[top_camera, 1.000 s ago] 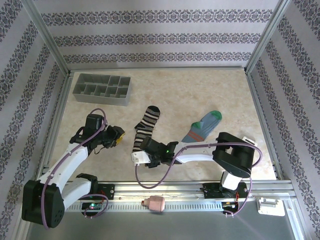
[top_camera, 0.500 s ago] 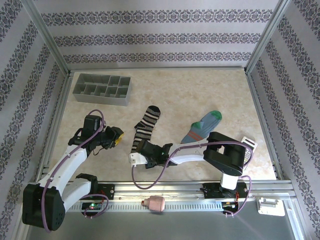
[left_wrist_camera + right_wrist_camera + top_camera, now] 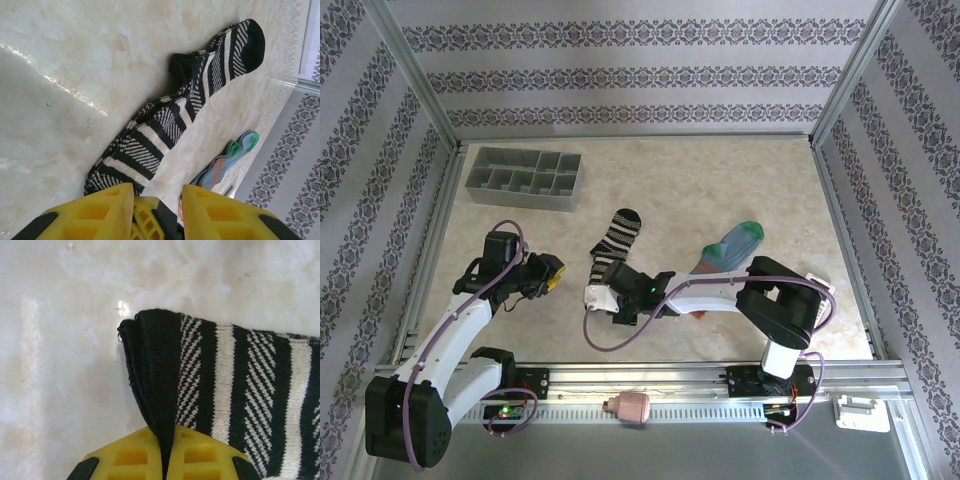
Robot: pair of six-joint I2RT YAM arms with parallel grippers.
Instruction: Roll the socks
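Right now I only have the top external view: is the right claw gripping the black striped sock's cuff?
Observer: Yes. The right wrist view shows the right claw shut on the black striped sock, pinching its black cuff edge.
Operator: Is the cloth flat there?
Observer: No, the cuff bunches into an upright fold at the pinch.
Operator: And the other arm?
Observer: In the left wrist view the left claw is open and holds nothing; the sock lies beyond it.

Bright, even, diffuse light fills every view. The glossy pale surface carries a streak of glare in the left wrist view and a small hot spot in the right wrist view. Shadows are faint and soft. The black striped sock shows a sharp weave up close.
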